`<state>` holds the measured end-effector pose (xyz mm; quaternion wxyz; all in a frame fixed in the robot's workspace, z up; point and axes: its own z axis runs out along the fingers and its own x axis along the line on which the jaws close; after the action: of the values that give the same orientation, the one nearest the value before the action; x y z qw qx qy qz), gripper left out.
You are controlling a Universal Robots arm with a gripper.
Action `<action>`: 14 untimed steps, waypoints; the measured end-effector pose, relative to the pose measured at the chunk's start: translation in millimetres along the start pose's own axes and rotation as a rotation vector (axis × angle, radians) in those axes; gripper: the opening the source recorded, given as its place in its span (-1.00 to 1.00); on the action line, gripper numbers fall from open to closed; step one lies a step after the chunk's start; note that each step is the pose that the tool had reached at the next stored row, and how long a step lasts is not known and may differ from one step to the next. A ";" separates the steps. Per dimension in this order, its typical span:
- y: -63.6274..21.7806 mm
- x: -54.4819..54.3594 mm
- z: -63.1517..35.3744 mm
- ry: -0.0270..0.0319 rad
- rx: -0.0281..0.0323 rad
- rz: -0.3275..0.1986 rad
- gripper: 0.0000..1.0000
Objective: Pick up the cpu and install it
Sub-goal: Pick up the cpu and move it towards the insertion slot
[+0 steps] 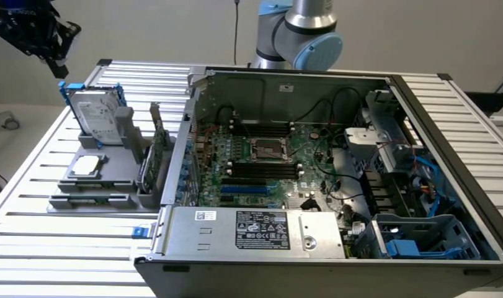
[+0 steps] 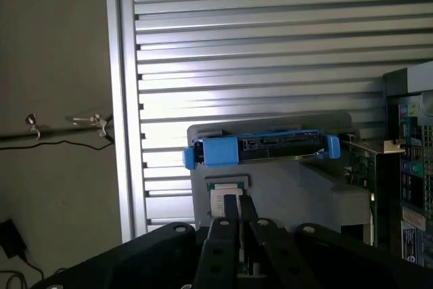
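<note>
fingers [image 2: 231, 214]: pressed together, nothing pinched.
gripper [image 1: 56, 62]: held high, upper left of the exterior frame.
cpu [image 1: 85, 164]: laid flat on grey holder [image 1: 123, 164], well below gripper.

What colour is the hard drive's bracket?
The bracket is blue, clearest in the wrist view.

Gripper [image 1: 57, 67] high at ext. view's left, jaws together, tip downward
</note>
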<state>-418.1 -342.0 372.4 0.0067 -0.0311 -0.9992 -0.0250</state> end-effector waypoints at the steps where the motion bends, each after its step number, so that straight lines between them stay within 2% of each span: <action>1: 0.0 0.0 0.0 0.0000 0.0000 0.000 -0.80; 3: 0.0 0.0 0.0 -0.0001 0.0000 0.000 -0.79; 4: 0.0 0.0 0.0 0.0000 0.0000 0.000 -0.61; 5: 0.0 0.0 0.1 0.0000 0.0000 0.000 -0.61; 9: 0.1 0.0 0.0 0.0001 0.0000 0.000 0.43; 10: 0.1 0.0 0.0 0.0001 0.0000 0.000 0.43; 11: 0.1 0.0 0.0 0.0002 0.0000 0.000 0.68; 12: 0.1 0.0 0.0 0.0001 0.0000 0.000 0.68; 13: 0.1 0.0 0.0 0.0002 0.0000 0.000 0.93; 14: 0.1 0.0 0.0 0.0002 0.0000 0.000 0.98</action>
<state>-418.1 -341.9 372.4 0.0067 -0.0311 -0.9992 -0.0250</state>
